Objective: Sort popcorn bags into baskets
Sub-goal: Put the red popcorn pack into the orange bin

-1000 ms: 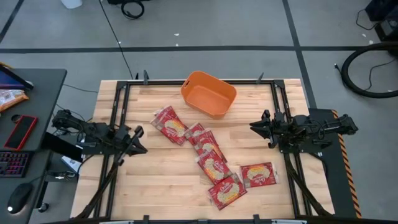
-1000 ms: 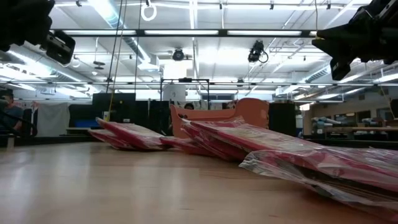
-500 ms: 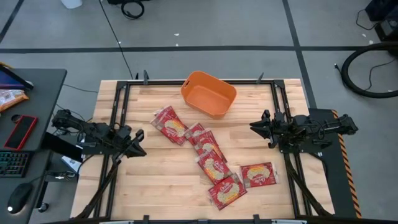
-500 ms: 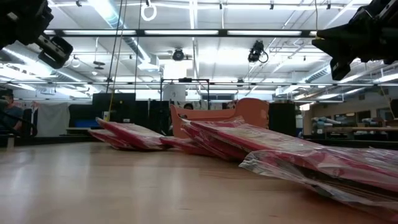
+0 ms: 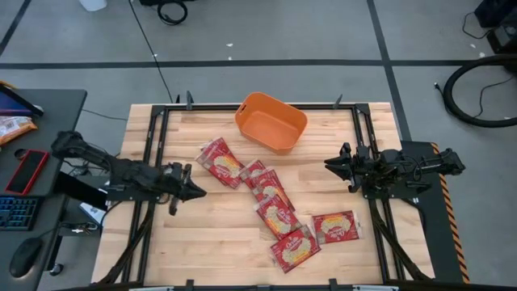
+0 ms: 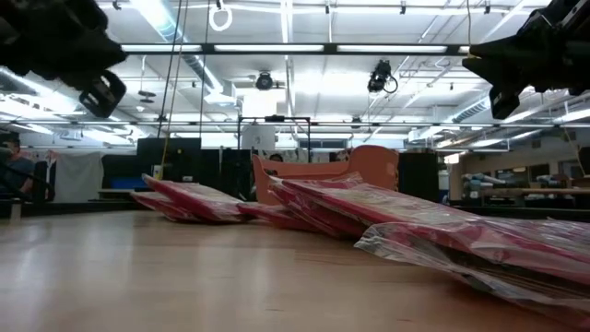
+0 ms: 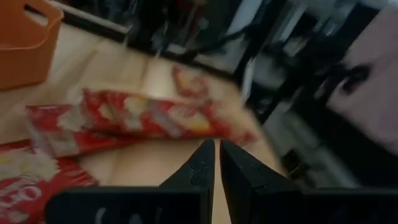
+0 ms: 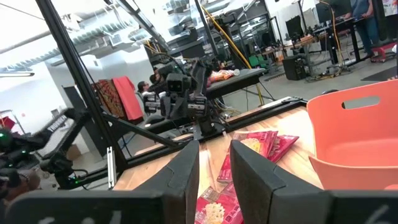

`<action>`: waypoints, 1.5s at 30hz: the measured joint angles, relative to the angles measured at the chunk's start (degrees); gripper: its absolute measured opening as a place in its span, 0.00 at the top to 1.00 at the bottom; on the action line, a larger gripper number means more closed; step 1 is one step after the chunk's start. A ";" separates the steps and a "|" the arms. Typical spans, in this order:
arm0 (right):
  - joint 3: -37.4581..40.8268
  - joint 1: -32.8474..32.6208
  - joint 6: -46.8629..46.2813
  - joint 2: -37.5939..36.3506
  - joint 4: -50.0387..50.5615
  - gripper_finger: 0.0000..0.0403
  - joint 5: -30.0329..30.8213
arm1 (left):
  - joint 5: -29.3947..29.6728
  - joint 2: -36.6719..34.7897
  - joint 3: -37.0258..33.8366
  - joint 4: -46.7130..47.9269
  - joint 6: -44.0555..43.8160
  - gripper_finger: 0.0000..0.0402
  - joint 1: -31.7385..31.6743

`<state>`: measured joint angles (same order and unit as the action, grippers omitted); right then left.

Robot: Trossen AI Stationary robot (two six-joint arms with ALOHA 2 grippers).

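- While the orange tub (image 5: 271,121) sits at 12 o'clock on the tabletop (image 5: 210,230), tilted askew, no bag shows inside it in the high view.
- At least seven red bags lie outside the tub on the wood: two overlapping bags at about 10 o'clock from the tabletop's middle, then a run of overlapping bags (image 5: 270,196) trailing toward 5 o'clock, ending in a pair (image 5: 335,227) near the front edge.
- At 9 o'clock the left pincer (image 5: 194,192) hangs above bare wood, pointing toward 3 o'clock, just beside the nearest bag but not touching it; its wrist view shows the two fingers (image 7: 198,171) drawn together with only a sliver between them, clamped on nothing.
- At 3 o'clock the right pincer (image 5: 331,165) waits over its edge of the tabletop, well apart from the bags; its fingers (image 8: 185,171) stand slightly apart and hold nothing.
- From tabletop height, the bags (image 6: 387,217) lie in a low heap with the tub (image 6: 332,172) behind them.
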<state>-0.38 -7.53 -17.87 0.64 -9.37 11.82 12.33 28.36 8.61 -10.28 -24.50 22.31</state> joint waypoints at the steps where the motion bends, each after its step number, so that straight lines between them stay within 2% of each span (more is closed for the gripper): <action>1: 0.00 0.00 0.00 0.00 0.00 0.76 0.02 | 0.64 2.79 1.29 1.01 1.48 0.93 0.00; 7: 0.00 0.01 0.00 -0.02 0.00 0.76 0.00 | 8.99 18.18 8.49 10.21 8.59 0.89 -0.32; 16: 0.00 0.00 0.00 0.00 0.00 0.76 0.02 | 9.85 36.74 14.75 12.74 20.55 0.65 -5.33; 18: 0.00 0.00 0.00 -0.02 0.00 0.76 0.02 | 11.65 40.08 16.16 12.91 22.97 0.62 -5.96; 22: 0.00 0.02 0.00 -0.02 0.00 0.76 0.02 | 15.40 46.52 20.61 14.98 27.14 0.59 -6.95; 26: 0.00 0.01 0.00 0.00 0.00 0.76 0.00 | 19.53 52.83 27.18 22.11 30.58 0.59 -6.46; 30: 0.00 0.00 0.00 0.00 0.00 0.76 0.02 | 26.23 58.18 33.66 30.48 31.20 0.58 -4.08; 34: 0.00 0.00 0.00 0.00 0.00 0.76 0.01 | 31.88 62.30 39.34 40.41 32.76 0.51 -2.10; 40: 0.00 0.02 0.00 0.00 0.00 0.76 -0.01 | 31.32 65.73 41.48 47.69 39.42 0.39 -3.00; 45: 0.01 0.00 0.00 0.00 -0.22 0.76 0.01 | 31.31 66.38 40.44 47.63 45.83 0.38 -5.23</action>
<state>-0.38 -7.53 -17.87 0.64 -9.58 11.82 43.64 94.74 49.05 37.35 21.33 17.07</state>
